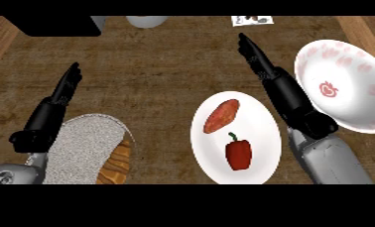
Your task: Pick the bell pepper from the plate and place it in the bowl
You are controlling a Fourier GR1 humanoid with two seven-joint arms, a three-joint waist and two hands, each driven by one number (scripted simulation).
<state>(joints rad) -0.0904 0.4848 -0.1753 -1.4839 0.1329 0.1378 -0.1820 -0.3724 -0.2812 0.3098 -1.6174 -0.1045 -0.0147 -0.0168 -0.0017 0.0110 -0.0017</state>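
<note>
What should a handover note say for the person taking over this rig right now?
Left hand: open, empty, at the left.
Right hand: open, empty, between plate and bowl.
Bell pepper: on the plate's near half.
Bowl: right of the plate, no pepper inside.
Done: nothing yet.
Left: grasp the pepper, place it in the bowl.

Grey forearms (331,160); black left hand (60,92) and right hand (270,74), seemingly segmented
</note>
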